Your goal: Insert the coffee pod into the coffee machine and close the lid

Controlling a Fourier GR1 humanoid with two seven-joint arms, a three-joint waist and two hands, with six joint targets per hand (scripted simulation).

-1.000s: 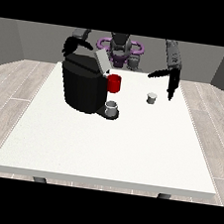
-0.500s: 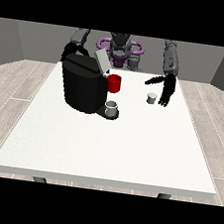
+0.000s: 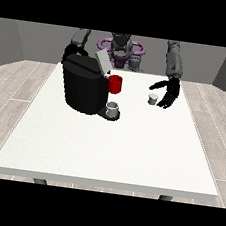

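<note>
A small grey coffee pod (image 3: 152, 99) stands on the white table (image 3: 110, 150), right of the black coffee machine (image 3: 84, 83). The machine's grey lid (image 3: 103, 62) is tilted up and open. A red part (image 3: 116, 84) sticks out of its front above a grey cup (image 3: 112, 109) on the drip base. The hand at the view's right (image 3: 168, 92) hangs just right of the pod, fingers spread and relaxed, holding nothing. The hand at the view's left (image 3: 70, 52) is mostly hidden behind the machine's far top corner.
The robot's torso (image 3: 121, 50) with purple rings stands behind the table's far edge. The front half of the table stretches bare towards the camera.
The hand at the view's right has come down and inward towards the pod, from raised above the table to beside it. The machine, lid and pod have not moved.
</note>
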